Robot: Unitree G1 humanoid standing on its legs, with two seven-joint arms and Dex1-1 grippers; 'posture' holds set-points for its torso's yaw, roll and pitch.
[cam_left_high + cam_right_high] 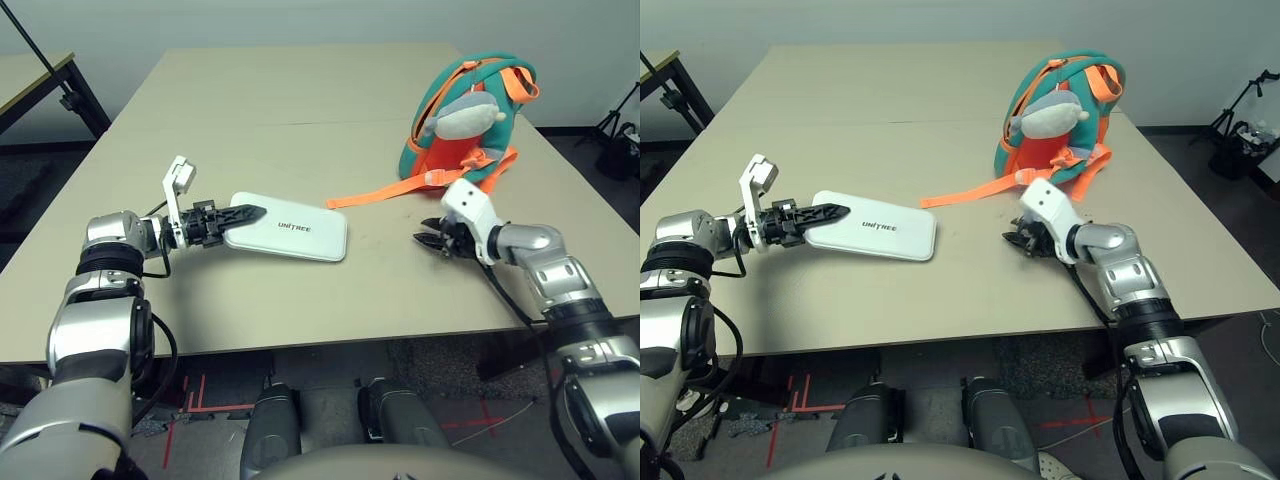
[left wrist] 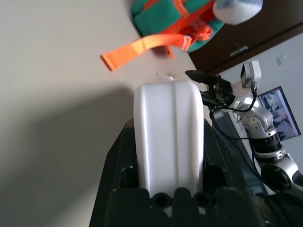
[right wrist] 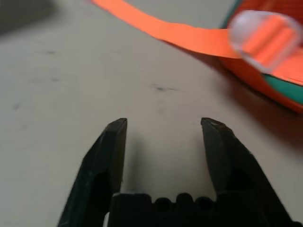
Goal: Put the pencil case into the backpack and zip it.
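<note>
Where the silver left arm [image 1: 100,320] reaches over the counter [image 1: 280,310], its gripper [image 1: 250,213] is clamped on one end of the pencil case [image 1: 290,228], one black finger lying across the white top and the other under it. The case, marked "UNITREE" in small dark letters, points its free end toward the middle of the counter. Just beyond that end, an orange strap [image 1: 385,193] stretches out from the backpack [image 1: 450,130]. Farther right, the right gripper [image 3: 164,124] hangs above the counter with its two fingers apart and nothing between them, near the strap. Behind it, toward the counter's right edge, stands the teal and orange backpack, a grey and white plush charm [image 1: 467,117] on its front. The pencil case is outside it.
</note>
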